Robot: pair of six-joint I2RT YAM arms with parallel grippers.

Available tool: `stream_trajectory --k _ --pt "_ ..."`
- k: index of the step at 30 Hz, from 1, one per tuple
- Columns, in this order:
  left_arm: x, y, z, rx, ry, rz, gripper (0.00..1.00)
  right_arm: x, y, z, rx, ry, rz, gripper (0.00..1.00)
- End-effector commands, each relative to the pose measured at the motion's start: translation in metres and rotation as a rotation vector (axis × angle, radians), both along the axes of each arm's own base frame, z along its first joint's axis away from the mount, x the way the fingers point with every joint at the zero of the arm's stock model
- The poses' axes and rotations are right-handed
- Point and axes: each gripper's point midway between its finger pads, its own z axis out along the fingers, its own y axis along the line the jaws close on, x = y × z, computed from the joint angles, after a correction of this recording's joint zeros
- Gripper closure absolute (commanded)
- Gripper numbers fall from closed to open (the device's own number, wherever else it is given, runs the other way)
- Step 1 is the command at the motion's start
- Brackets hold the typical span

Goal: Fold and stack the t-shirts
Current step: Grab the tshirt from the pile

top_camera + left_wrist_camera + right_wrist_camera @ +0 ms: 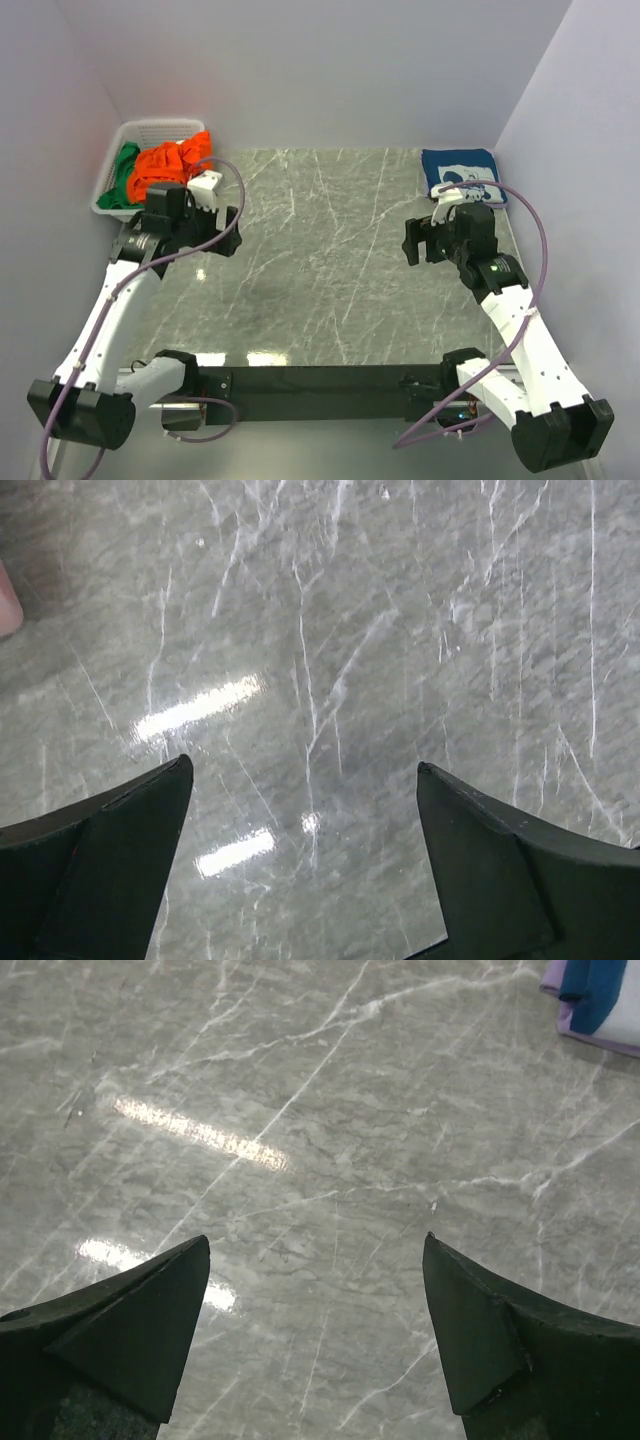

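A crumpled bright orange t-shirt (172, 158) and a green t-shirt (125, 168) lie bunched in the white lattice basket (150, 129) at the far left. At the far right corner a navy blue t-shirt (460, 172) with white print lies folded flat on the marble; its edge (598, 1000) shows top right in the right wrist view. My left gripper (222, 230) hangs open over bare marble just in front of the basket, nothing between its fingers (110, 865). Just in front of the navy shirt, my right gripper (422, 242) is open and empty too, its fingers (505, 1335) wide apart.
The grey marble tabletop (330, 260) runs between the two arms. White walls close in the back and both sides. A black rail (320, 380) with the arm bases lies along the near edge. A pinkish edge (6, 600) shows at the left of the left wrist view.
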Motion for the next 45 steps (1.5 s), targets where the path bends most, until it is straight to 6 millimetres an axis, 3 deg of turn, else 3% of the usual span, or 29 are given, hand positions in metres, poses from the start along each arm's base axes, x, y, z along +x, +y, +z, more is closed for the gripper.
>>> stream_trajectory --k 1,2,4,5,6,8,9,10,11,12,13,14,15,16,18,19,20,21,22,29,32,33,36,37,39,41,42,43,45 --pt "0.020 -0.003 0.036 -0.031 -0.082 0.010 0.01 0.006 -0.002 0.006 -0.017 -0.010 -0.001 0.07" --pt "0.030 -0.001 0.035 -0.014 -0.076 0.017 0.01 0.006 -0.001 0.005 -0.016 -0.005 0.003 0.07" --pt "0.050 0.011 0.059 0.011 -0.127 0.057 0.01 0.007 -0.001 0.006 -0.016 0.000 0.005 0.07" --pt "0.065 0.017 0.055 0.039 -0.113 0.070 0.01 0.008 0.000 0.004 -0.019 0.011 0.005 0.07" --pt "0.078 0.023 0.076 0.047 -0.163 0.083 0.01 0.009 -0.001 0.006 -0.019 0.008 0.004 0.07" --pt "0.107 0.046 0.073 0.088 -0.151 0.122 0.01 0.010 0.001 0.004 -0.022 0.025 0.011 0.07" --pt "0.120 0.054 0.092 0.089 -0.193 0.131 0.01 0.011 0.001 0.004 -0.023 0.029 0.013 0.07" --pt "0.138 0.074 0.080 0.106 -0.160 0.158 0.01 0.011 0.001 0.002 -0.025 0.036 0.014 0.07" --pt "0.151 0.084 0.098 0.116 -0.198 0.180 0.01 0.011 0.001 0.001 -0.026 0.040 0.016 0.07" --pt "0.161 0.093 0.097 0.127 -0.197 0.188 0.01 0.012 0.001 0.000 -0.027 0.046 0.015 0.07" --pt "0.178 0.111 0.080 0.150 -0.158 0.206 0.01 0.013 0.001 -0.002 -0.029 0.052 0.013 0.07" --pt "0.189 0.122 0.090 0.165 -0.183 0.229 0.01 0.013 0.001 -0.004 -0.032 0.056 0.013 0.07" --pt "0.197 0.130 0.085 0.173 -0.172 0.234 0.01 0.013 0.000 -0.006 -0.035 0.063 0.011 0.07" --pt "0.210 0.146 0.065 0.187 -0.132 0.249 0.01 0.014 0.001 -0.008 -0.036 0.072 0.013 0.07" --pt "0.226 0.164 0.066 0.202 -0.143 0.282 0.01 0.014 0.002 -0.014 -0.036 0.089 0.023 0.07" --pt "0.235 0.177 0.045 0.202 -0.099 0.297 0.01 0.014 0.003 -0.017 -0.036 0.103 0.025 0.07" --pt "0.242 0.183 0.048 0.204 -0.109 0.305 0.01 0.014 0.003 -0.020 -0.037 0.114 0.029 0.07" --pt "0.246 0.189 0.039 0.213 -0.087 0.319 0.00 0.015 0.004 -0.020 -0.038 0.118 0.029 0.07" --pt "0.253 0.196 0.018 0.224 -0.046 0.318 0.01 0.017 0.004 -0.023 -0.039 0.129 0.029 0.07" --pt "0.261 0.208 -0.054 0.264 0.069 0.306 0.01 0.021 0.007 -0.030 -0.039 0.169 0.041 0.07" --pt "0.263 0.206 -0.072 0.250 0.099 0.293 0.02 0.021 0.007 -0.032 -0.041 0.178 0.043 0.07" --pt "0.263 0.206 -0.075 0.247 0.105 0.292 0.04 0.021 0.008 -0.033 -0.042 0.182 0.047 0.07" --pt "0.270 0.209 -0.075 0.252 0.096 0.301 0.26 0.021 0.008 -0.033 -0.041 0.185 0.049 0.07" --pt "0.272 0.211 -0.076 0.251 0.098 0.304 0.41 0.021 0.008 -0.034 -0.043 0.186 0.047 0.07" --pt "0.277 0.211 -0.062 0.251 0.075 0.301 0.63 0.022 0.008 -0.033 -0.043 0.186 0.047 0.07" --pt "0.286 0.215 -0.040 0.256 0.031 0.313 0.80 0.022 0.009 -0.033 -0.043 0.184 0.051 0.07" --pt "0.286 0.215 -0.033 0.254 0.027 0.318 0.97 0.022 0.009 -0.033 -0.042 0.186 0.052 0.08" --pt "0.289 0.218 -0.021 0.253 0.001 0.329 0.99 0.022 0.009 -0.033 -0.041 0.189 0.052 0.08" --pt "0.295 0.221 0.033 0.242 -0.119 0.344 0.99 0.022 0.009 -0.032 -0.040 0.186 0.053 0.08"
